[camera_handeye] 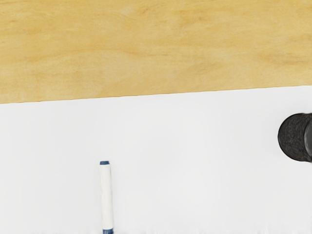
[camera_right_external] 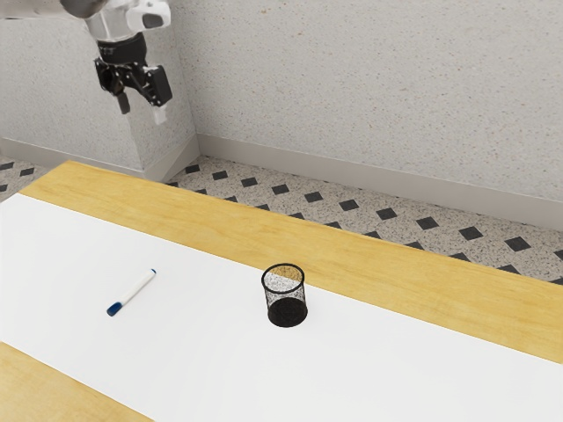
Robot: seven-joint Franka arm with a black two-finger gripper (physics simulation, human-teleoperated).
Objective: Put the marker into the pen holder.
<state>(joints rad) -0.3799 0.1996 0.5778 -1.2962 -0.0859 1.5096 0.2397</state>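
Pale speckled walls (camera_right_external: 369,79) and a diamond-patterned floor (camera_right_external: 352,209) frame a wooden table (camera_right_external: 396,272) dressed with a white runner (camera_right_external: 202,325), where a marker (camera_right_external: 134,292) lies at nine o'clock from a black mesh pen holder (camera_right_external: 287,304) in the exterior view. The marker rests flat on its side, its blue cap (camera_right_external: 114,309) aimed between seven and eight o'clock, its slim barrel exposed and apparently easy to grasp. The holder stands upright with its mouth skyward, ready to receive it. High at twelve o'clock from the marker in that same view hangs my gripper (camera_right_external: 142,110), fingers spread well apart and nothing between them, a pose that suits an approach from above; reaching the barrel looks like the next job, with the whole task ahead. The exterior view gives the holder's see-through wall and round rim, along with the full length of the marker, cap included. From the wrist view come the wood's fine grain and a near-overhead look at the marker's small blue end plug (camera_handeye: 105,162), while the cap runs out of frame and the holder is partly cut off, its far side hidden from that camera
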